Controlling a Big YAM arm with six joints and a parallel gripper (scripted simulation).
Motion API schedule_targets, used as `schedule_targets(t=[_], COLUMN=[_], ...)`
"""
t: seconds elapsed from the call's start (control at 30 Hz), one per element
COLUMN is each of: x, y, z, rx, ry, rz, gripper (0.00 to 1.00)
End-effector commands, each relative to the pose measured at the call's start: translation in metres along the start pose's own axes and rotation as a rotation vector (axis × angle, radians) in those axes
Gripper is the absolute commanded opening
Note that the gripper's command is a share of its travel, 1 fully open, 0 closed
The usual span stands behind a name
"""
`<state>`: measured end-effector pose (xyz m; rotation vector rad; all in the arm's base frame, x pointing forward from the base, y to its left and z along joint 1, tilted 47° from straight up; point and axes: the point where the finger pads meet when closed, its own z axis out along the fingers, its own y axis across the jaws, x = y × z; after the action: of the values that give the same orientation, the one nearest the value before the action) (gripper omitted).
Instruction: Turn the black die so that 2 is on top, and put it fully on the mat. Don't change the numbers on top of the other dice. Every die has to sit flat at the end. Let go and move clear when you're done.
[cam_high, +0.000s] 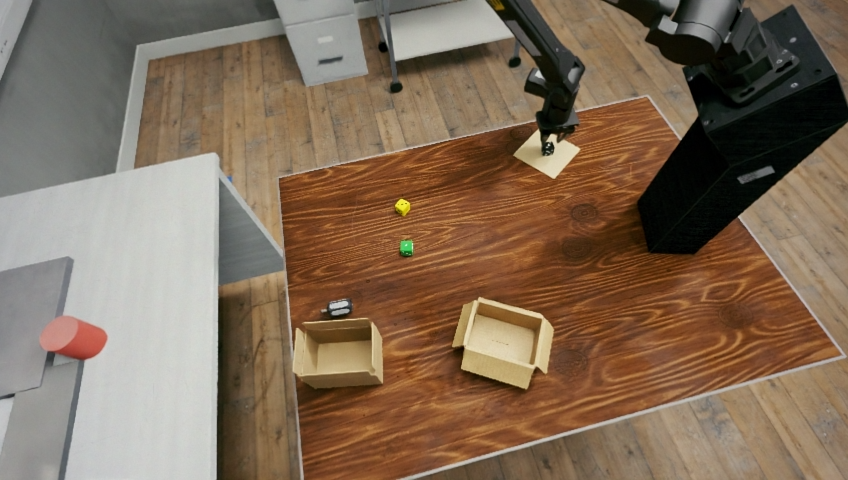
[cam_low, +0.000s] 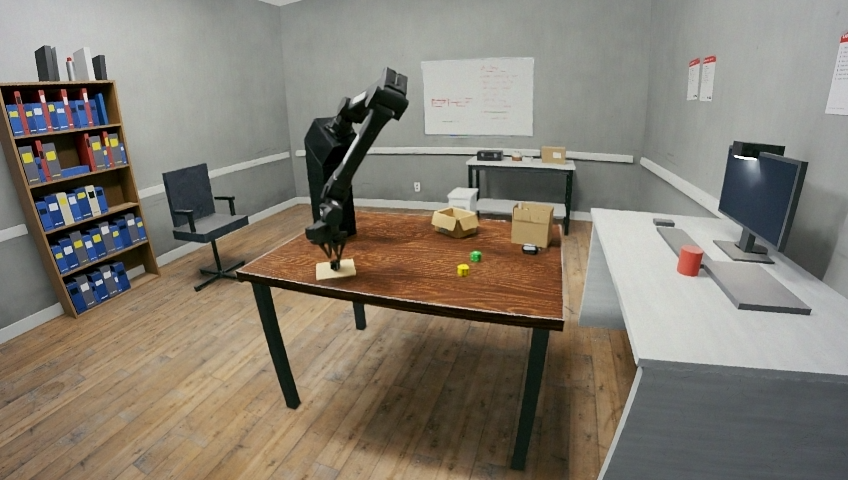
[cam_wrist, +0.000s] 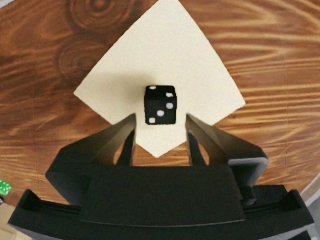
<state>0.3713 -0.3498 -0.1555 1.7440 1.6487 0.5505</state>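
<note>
The black die (cam_wrist: 160, 106) sits flat on the tan mat (cam_wrist: 160, 70) at the table's far corner, well inside the mat's edges. It also shows in the overhead view (cam_high: 548, 148) on the mat (cam_high: 546, 157). My gripper (cam_wrist: 160, 119) hangs straight down right above the die, fingers partly open with one on each side of it and apart from it. It holds nothing. The gripper also shows in the overhead view (cam_high: 548, 142) and the room view (cam_low: 334, 261). I cannot tell the die's top number. The yellow die (cam_high: 402, 206) and the green die (cam_high: 406, 248) sit flat mid-table.
Two open cardboard boxes (cam_high: 339, 352) (cam_high: 503, 341) stand near the table's front edge, with a small black and white object (cam_high: 338, 307) beside the left one. The arm's black base (cam_high: 743, 136) stands at the right. The mat lies close to the table's far edge.
</note>
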Motion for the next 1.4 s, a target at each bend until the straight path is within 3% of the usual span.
schedule_targets(t=[0.0,1.37], x=[0.0009,-0.0044], y=[-0.0013,0.0015], z=[-0.0038,-0.0038], rx=[0.000,-0.002], ry=[-0.006,-0.010], rz=[0.015,0.016], gripper=[0.45,0.45])
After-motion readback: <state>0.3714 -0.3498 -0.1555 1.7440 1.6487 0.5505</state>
